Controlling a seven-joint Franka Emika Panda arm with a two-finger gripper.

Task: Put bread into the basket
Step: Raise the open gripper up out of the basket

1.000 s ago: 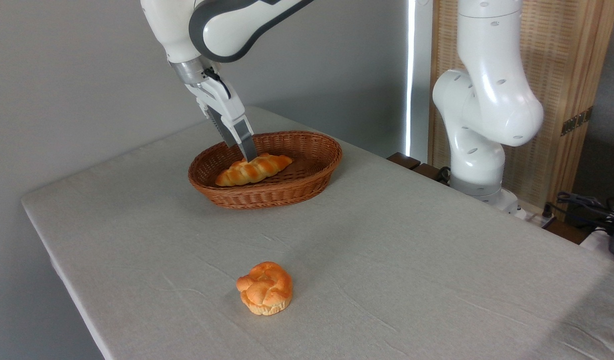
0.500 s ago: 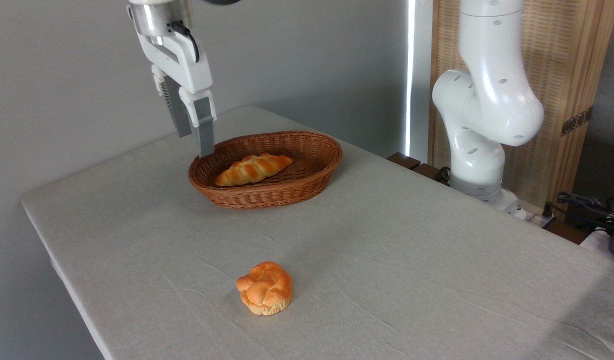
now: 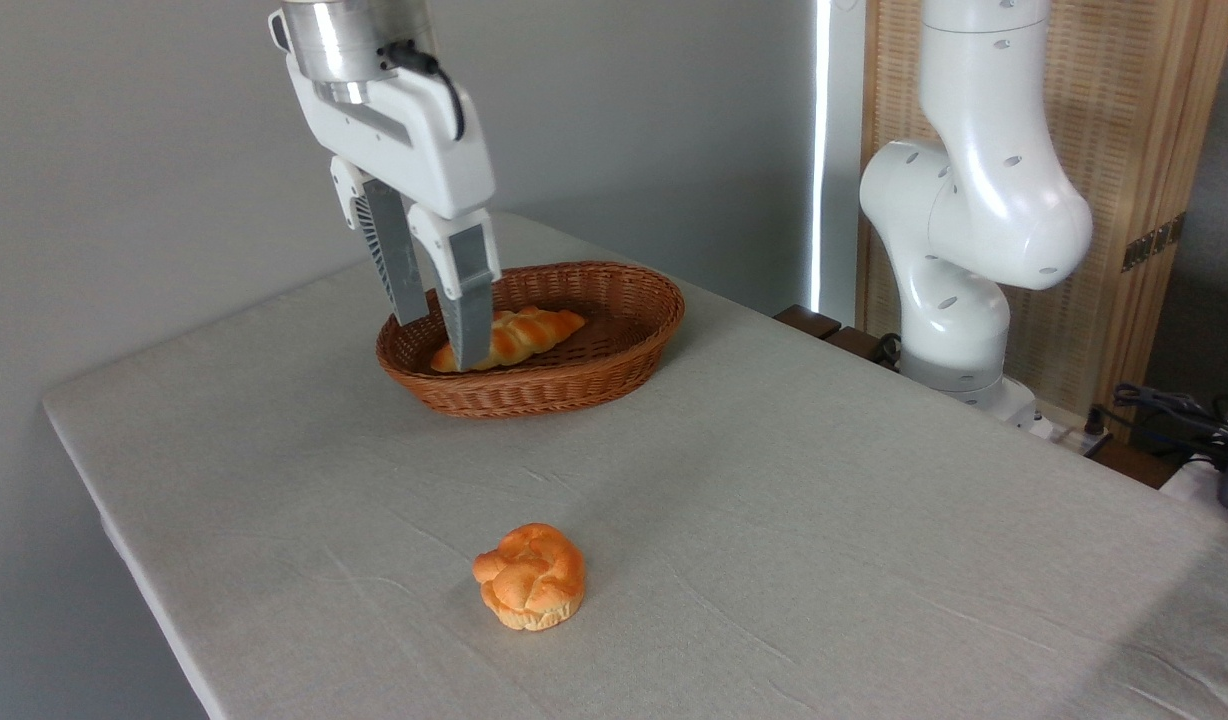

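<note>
Here the gripper (image 3: 439, 342) hangs empty, fingers spread apart, in front of the basket's (image 3: 614, 365) left part; the bread (image 3: 519, 335) lies inside the basket; a round bun (image 3: 530, 576) sits well nearer on the table (image 3: 824, 520).

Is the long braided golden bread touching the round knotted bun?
Apart. The fixed camera shows the long braided golden bread lying inside the brown woven wicker basket, while the round knotted bun sits alone on the grey tablecloth.
</note>
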